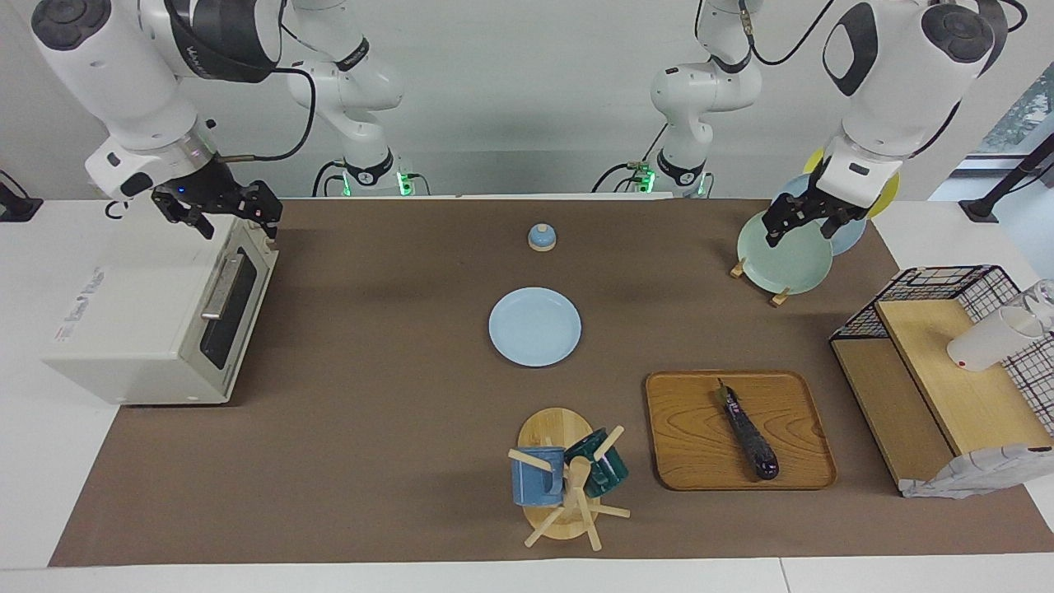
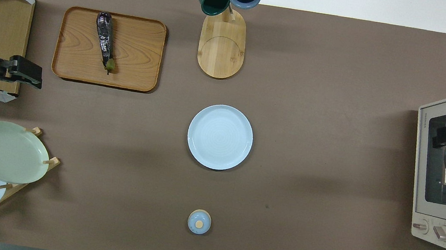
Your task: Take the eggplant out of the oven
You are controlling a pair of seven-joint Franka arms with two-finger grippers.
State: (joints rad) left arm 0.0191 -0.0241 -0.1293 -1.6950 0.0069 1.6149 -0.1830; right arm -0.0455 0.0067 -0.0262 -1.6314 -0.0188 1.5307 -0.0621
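**Eggplant on tray, oven shut**

The eggplant [image 1: 748, 430] lies on the wooden tray [image 1: 692, 449] at lower right of the facing view, well apart from the oven [image 1: 156, 317] at left, whose door looks closed. The left hand [image 1: 797, 221] hangs empty and open over the gap between the plate rack [image 1: 782, 251] and the tray; a careless descent could knock the plates. The right hand [image 1: 221, 210], open and empty, hovers over the oven's top edge and could bump it.
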